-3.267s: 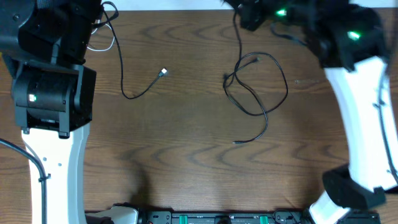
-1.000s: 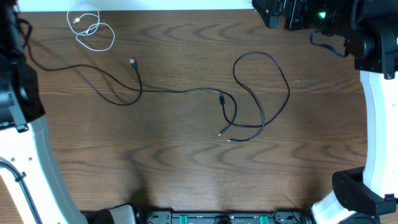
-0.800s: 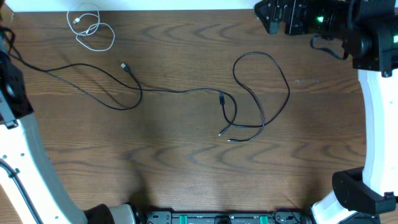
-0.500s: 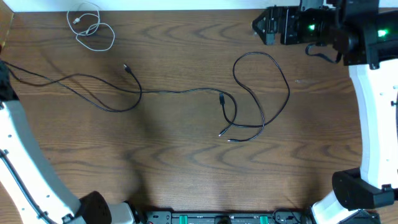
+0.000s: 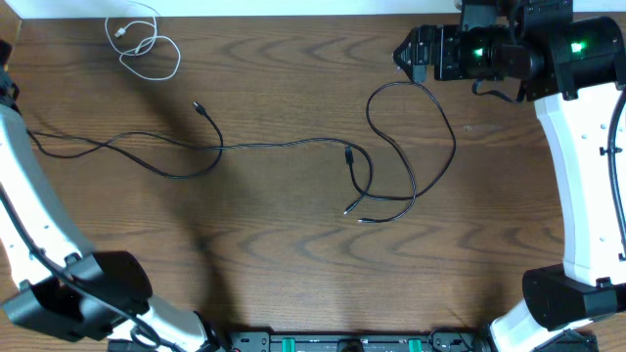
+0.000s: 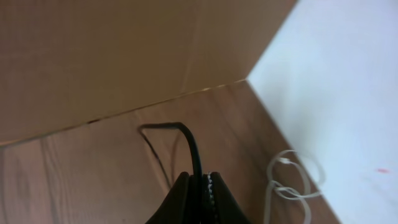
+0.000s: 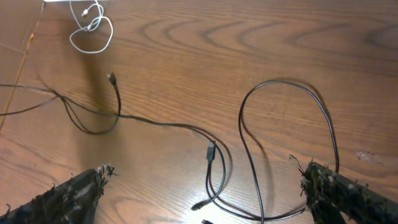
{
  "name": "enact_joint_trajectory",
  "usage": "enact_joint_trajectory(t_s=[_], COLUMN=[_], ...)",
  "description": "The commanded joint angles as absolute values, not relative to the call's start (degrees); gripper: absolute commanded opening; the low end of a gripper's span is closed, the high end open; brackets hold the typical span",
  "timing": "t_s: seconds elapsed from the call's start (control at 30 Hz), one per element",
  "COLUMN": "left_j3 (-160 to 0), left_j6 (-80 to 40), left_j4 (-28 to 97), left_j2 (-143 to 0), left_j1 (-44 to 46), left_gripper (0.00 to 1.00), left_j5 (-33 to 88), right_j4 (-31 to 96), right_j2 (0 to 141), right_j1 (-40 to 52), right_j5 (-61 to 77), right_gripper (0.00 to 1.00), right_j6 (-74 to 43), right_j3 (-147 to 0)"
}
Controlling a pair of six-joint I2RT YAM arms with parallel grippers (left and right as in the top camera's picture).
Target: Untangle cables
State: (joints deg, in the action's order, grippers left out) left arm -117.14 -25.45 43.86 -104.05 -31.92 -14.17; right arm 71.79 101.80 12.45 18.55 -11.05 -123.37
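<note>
A short white cable (image 5: 143, 45) lies coiled at the table's far left corner and also shows in the left wrist view (image 6: 291, 181). One long black cable (image 5: 176, 171) runs from the left edge to a knot (image 5: 360, 181) mid-table, its plug (image 5: 199, 108) free. My left gripper (image 6: 200, 182), out of the overhead view, is shut on this cable's left end (image 6: 193, 144). A second black cable (image 5: 435, 108) loops through the knot. My right gripper (image 5: 403, 54) hovers open above that loop (image 7: 286, 84), with nothing between its fingers (image 7: 87, 190).
A brown board (image 6: 112, 50) and a white wall (image 6: 336, 81) border the table's far left corner. My left arm (image 5: 29, 225) runs along the left edge and my right arm (image 5: 577, 166) along the right edge. A black rail (image 5: 333, 342) lines the front edge.
My left arm has swung out past the left edge, dragging the long black cable's left part leftward and toward the front. My right gripper has come down and right, closer to the loop.
</note>
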Motion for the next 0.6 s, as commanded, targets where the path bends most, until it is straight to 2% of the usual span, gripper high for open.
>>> enact_joint_trajectory(t_s=[0.0,0.07,0.2,0.4,0.57], left_j3=[-118.0,-118.0,-118.0,-118.0,-118.0], left_j6=[-25.2,-21.8,-13.8,-11.8,-11.8], left_j4=[42.9,40.8,35.9,27.8,28.8], left_j2=[-106.9,-108.6,-112.4,-118.5,-120.5], left_j1=[-34.2,-35.3,-37.5,-39.2,-39.2], left_gripper=[0.07,0.08,0.07,0.07,0.08], left_j5=[-15.7,-12.6,1.0,19.4,19.7], right_j4=[71.9,72.0,72.0,72.0,72.0], right_j2=[101.9,101.9,101.9,101.9,101.9], right_j1=[12.5,12.5,12.5,12.5,12.5], right_j5=[18.3,18.3,18.3,18.3,18.3], right_gripper=[0.99,0.99,0.99,0.99,0.99], right_j6=[-10.2,-10.2,-10.2,-10.2,-10.2], right_j3=[-122.9,-122.9,-122.9,-122.9,-122.9])
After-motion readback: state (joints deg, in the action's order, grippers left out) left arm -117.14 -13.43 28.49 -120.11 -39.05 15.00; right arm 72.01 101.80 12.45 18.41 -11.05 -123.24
